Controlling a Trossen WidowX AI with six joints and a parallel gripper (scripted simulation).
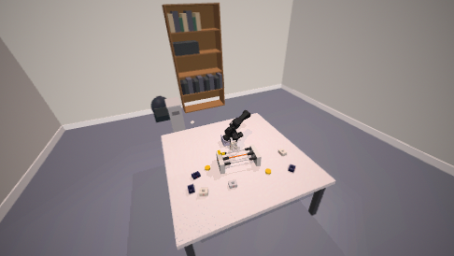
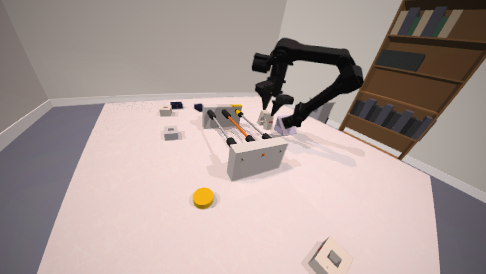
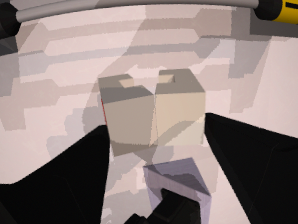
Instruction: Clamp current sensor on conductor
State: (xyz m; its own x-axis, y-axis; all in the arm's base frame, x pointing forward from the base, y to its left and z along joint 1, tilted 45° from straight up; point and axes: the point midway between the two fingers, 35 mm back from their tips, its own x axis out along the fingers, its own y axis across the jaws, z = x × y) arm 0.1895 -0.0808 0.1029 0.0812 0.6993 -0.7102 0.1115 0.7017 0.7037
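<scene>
The cream split-core sensor [image 1: 231,147] [image 2: 265,120] [image 3: 180,117] is between the fingers of my gripper [image 2: 270,112] [image 3: 156,125], which is shut on it and holds it a little above the table. Its two halves show side by side in the wrist view with a closed seam between their notched ends. A red mark shows on its side; the arrow's direction cannot be read. The nearest grey conductor [image 2: 252,125] [image 3: 135,9] has a yellow sleeve [image 2: 238,112] [image 3: 286,10] at one end and runs beyond the sensor. A yellow tag [image 1: 221,152] [image 2: 236,105] sits on that end block; its lettering is unreadable.
The rack's end blocks [image 1: 221,165] [image 2: 257,162] carry an orange conductor [image 1: 238,156] [image 2: 236,125] and another grey one. A pale purple block [image 2: 286,126] [image 3: 187,172] stands near the arm's base. Yellow discs [image 1: 268,171] [image 2: 203,197], dark blocks and pale blocks lie around the rack.
</scene>
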